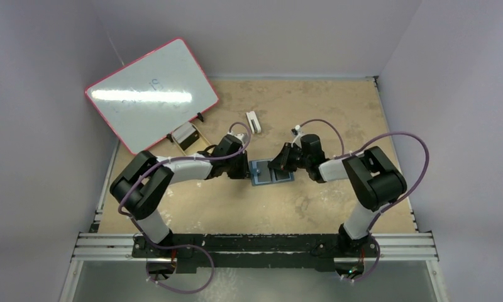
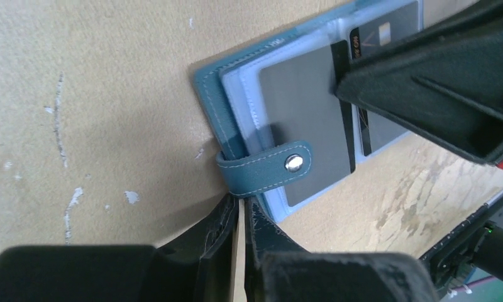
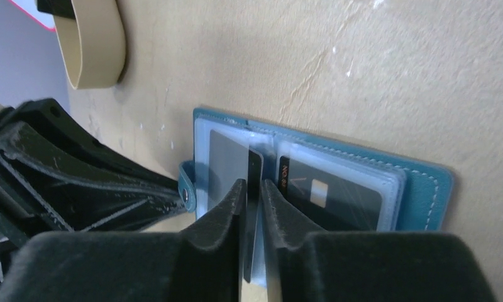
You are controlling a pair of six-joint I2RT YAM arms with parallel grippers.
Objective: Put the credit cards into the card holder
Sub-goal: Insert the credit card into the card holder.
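The teal card holder lies open on the table between both grippers. A grey credit card with a black stripe sits in its left clear pocket, with the snap strap lying over it. A second dark card with a chip sits in the right pocket. My right gripper straddles the grey card's striped edge. Its jaws are slightly apart, leaving a sliver of gap beside the card. My left gripper is shut with nothing between its fingers. Its tips rest against the fold of the strap.
A red-framed whiteboard leans at the back left. In front of it stands a tan rounded tray. A small white block lies behind the holder. Grey walls close in the table on three sides.
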